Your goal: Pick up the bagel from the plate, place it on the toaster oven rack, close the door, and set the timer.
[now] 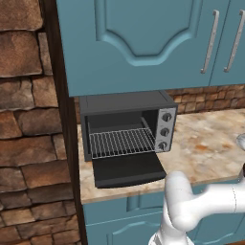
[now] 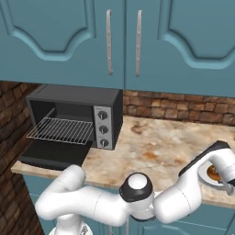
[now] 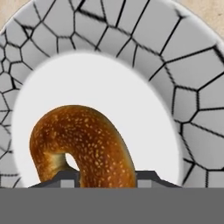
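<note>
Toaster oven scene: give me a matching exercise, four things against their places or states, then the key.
Things:
1. door
2. rack
3. bagel
4. timer

Places or states:
A. on the plate, between the jaws
B. lowest of three knobs on the silver strip
C. folded down, open
D. bare, inside the oven

Pairs: 1-C, 2-D, 3-A, 4-B
</note>
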{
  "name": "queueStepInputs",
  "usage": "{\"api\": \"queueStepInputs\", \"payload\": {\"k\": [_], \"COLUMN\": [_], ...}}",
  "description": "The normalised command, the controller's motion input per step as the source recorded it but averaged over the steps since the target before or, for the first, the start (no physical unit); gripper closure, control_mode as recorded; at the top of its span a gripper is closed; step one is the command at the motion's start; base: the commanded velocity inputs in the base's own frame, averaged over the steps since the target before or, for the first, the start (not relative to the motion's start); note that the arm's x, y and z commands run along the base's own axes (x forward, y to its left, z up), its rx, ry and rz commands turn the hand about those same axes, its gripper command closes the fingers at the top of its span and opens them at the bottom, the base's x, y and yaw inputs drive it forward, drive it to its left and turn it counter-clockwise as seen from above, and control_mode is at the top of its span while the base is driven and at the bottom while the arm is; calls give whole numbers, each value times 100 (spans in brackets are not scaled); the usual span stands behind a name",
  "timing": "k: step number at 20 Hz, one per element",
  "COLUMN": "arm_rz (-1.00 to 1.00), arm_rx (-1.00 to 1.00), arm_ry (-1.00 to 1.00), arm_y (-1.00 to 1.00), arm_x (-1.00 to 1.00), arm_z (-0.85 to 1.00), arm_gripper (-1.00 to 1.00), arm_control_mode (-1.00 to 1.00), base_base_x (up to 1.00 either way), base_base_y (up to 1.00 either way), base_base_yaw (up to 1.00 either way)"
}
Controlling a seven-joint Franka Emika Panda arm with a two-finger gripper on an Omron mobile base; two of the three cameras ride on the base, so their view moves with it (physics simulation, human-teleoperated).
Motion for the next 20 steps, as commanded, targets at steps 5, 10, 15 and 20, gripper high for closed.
{"api": "queueStepInputs", "payload": {"k": [5, 10, 15, 20], "arm_rz": [0, 3, 10, 15], "arm_rx": [0, 0, 0, 0], "arm_ry": [-3, -18, -18, -7], "arm_y": [-3, 10, 48, 87], "arm_x": [-31, -46, -38, -20], "arm_z": [-4, 58, 72, 44], "arm_gripper": [100, 100, 100, 100], "arm_control_mode": [-100, -100, -100, -100], "base_base_x": [0, 0, 0, 0], "base_base_y": [0, 0, 0, 0], "base_base_yaw": [0, 0, 0, 0]}}
